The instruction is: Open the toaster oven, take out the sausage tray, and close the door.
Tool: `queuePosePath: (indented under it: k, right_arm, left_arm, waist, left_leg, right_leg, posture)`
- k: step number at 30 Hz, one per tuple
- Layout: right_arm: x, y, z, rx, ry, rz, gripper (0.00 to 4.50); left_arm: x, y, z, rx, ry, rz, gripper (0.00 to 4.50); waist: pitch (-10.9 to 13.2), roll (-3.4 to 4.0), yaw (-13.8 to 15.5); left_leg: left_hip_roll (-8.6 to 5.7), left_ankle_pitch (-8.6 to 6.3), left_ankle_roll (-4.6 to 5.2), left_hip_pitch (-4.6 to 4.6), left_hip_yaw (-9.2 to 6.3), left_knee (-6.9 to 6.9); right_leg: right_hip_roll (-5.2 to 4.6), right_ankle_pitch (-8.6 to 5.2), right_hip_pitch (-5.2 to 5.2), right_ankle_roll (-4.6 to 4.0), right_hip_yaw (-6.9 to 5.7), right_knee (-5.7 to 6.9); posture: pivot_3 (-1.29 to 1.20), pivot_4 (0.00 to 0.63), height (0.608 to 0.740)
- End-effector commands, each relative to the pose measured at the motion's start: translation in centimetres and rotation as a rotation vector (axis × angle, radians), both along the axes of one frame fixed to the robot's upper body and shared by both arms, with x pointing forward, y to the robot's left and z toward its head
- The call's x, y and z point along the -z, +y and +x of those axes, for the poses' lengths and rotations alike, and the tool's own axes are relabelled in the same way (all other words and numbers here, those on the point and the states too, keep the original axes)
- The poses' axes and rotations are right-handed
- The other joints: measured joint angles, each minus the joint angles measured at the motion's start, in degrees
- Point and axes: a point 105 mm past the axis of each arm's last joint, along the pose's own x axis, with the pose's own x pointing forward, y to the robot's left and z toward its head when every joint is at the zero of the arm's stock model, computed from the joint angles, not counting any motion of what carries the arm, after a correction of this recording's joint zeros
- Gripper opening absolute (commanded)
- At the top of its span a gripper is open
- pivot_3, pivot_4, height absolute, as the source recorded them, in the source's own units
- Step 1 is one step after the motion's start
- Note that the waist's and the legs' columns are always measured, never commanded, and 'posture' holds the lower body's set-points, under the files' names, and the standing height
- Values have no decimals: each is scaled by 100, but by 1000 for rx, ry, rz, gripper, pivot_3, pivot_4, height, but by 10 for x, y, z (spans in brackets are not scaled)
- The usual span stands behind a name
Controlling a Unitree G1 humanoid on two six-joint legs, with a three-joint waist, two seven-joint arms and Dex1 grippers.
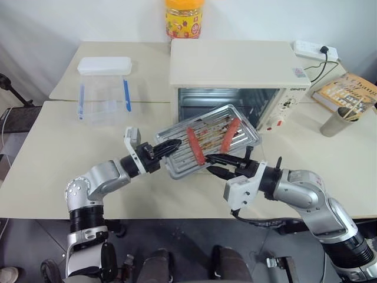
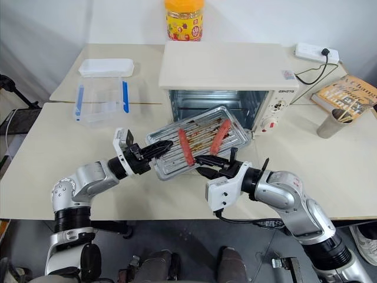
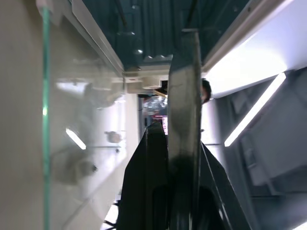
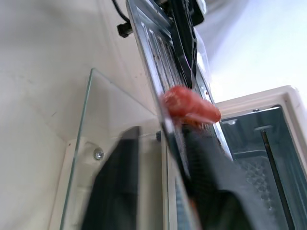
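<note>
Nearest you, at 5 o'clock in the head view, the right gripper (image 1: 219, 164) sits at the near edge of the sausage tray (image 1: 207, 140). Its wrist view shows one finger (image 4: 115, 191) under the tray and the other above, with a visible gap at the rim, so read it as parted and not clamping. At 8 o'clock the left gripper (image 1: 168, 147) has its fingers pinched tight on the tray's left rim; its wrist view shows the metal edge squeezed between both black fingers (image 3: 148, 182).

Tray status: out of the cavity, carried in the air in front of the toaster oven (image 1: 238, 76), tilted, two sausages (image 1: 195, 145) lying on the ribbed bottom. The door (image 4: 115, 139) hangs open, its glass panel below the tray.

Step in hand, by my judgement: take-out is nearly done, with the tray passing to the left arm alone. Not yet set down; door not yet shut.

Next move calls for: keep the tray level so the sausages do not roll, place it on bare table (image 1: 53, 159) toward 9 o'clock, well short of the clear plastic box (image 1: 103, 88) at 11 o'clock. Then free a gripper, get under the door's front edge and swing it up.

Farther back at 12 o'clock stands a yellow jar (image 1: 184, 19); at 2 o'clock a metal cup (image 1: 337, 122).
</note>
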Motion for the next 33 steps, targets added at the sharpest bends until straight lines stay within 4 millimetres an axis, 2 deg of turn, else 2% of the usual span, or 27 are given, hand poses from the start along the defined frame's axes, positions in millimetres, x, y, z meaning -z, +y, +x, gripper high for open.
queuePosePath:
  k: [1, 2, 4, 8, 9, 12, 14, 17, 19, 23, 27, 31, 33]
  right_arm:
    - [-11, -9, -7, -24, -13, 23, 2723]
    - [-11, -13, -9, -28, 18, 38, 3042]
    - [-10, -21, -15, -42, 61, 69, 3042]
    - [-11, -31, -20, -38, 105, 107, 3042]
    - [-12, -40, -19, -21, 118, 124, 3042]
    - [-6, -88, -10, 91, 189, 175, 3042]
    - [-3, -109, -5, 142, 208, 208, 3042]
    - [11, -144, 4, 243, 268, 256, 2167]
    - [19, -159, 8, 272, 285, 250, 1377]
    - [28, -174, 16, 309, 343, 297, 28]
    - [51, -188, 32, 372, 571, 426, 28]
    - [72, -182, 34, 337, 807, 466, 28]
    - [75, -177, 39, 320, 870, 502, 28]
  left_arm:
    - [-18, 13, -9, -15, -88, -71, 0]
    - [-15, 20, -12, -31, -90, -75, 0]
    - [-11, 32, -19, -47, -97, -78, 0]
    - [-7, 40, -28, -50, -107, -71, 0]
    - [-4, 46, -32, -63, -106, -66, 0]
    - [1, 77, -53, -149, -130, -61, 0]
    - [5, 90, -65, -196, -129, -52, 0]
    - [18, 105, -86, -251, -93, -28, 0]
    - [24, 113, -96, -300, -70, -20, 0]
    - [27, 122, -104, -390, -72, -28, 0]
    - [28, 131, -115, -565, -92, -89, 0]
    - [30, 135, -119, -696, -87, -139, 0]
    - [30, 134, -120, -739, -78, -157, 0]
  waist:
    - [0, 0, -1]
    - [0, 0, -2]
    - [0, 0, -4]
    - [0, 0, 0]
    - [0, 0, 11]
    - [-7, -12, 1]
    - [-8, -13, -10]
    - [-8, -13, -29]
    - [-8, -13, -35]
    - [-8, -12, -4]
    - [-12, -10, -36]
    - [-13, -8, -32]
    - [-13, -8, -23]
  left_leg:
    - [0, 0, 0, 0, 1, 0]
    - [-1, 0, 0, 0, 4, 0]
    - [-1, 0, 0, 1, 5, -1]
    - [0, 0, 0, 5, 21, -6]
    - [1, 0, 0, 9, 27, -5]
    - [-1, -1, 0, 22, 29, -12]
    - [-1, -5, 4, 49, 40, -31]
    - [5, -6, 2, 73, 51, -34]
    - [11, -13, -3, 99, 50, -34]
    - [41, -19, -7, 100, 45, -24]
    - [48, -30, -9, 104, 51, -21]
    - [60, -39, -8, 106, 51, -21]
    - [61, -39, -8, 106, 51, -17]
  right_leg:
    - [0, 0, 0, 0, 1, 0]
    - [0, 0, 0, 0, 2, -1]
    - [0, 0, 0, 0, 1, -1]
    - [0, 0, 0, 0, 4, -2]
    - [1, 0, 2, 0, 10, 0]
    - [0, 0, 8, 0, 22, -4]
    - [0, 0, 21, -1, 34, -14]
    - [4, -2, 34, -3, 46, -16]
    - [6, -4, 59, -7, 46, -23]
    - [5, -5, 67, -8, 47, -25]
    - [8, -4, 74, -9, 51, -32]
    - [23, -8, 78, -15, 46, -40]
    - [25, -8, 80, -16, 44, -38]
  posture:
    - [0, 150, 740]
    - [0, 150, 740]
    - [0, 150, 740]
    - [0, 150, 740]
    - [0, 150, 740]
    - [0, 150, 740]
    - [0, 150, 740]
    - [0, 150, 740]
    - [0, 150, 740]
    - [0, 150, 740]
    - [0, 150, 740]
    - [0, 150, 740]
    - [0, 150, 740]
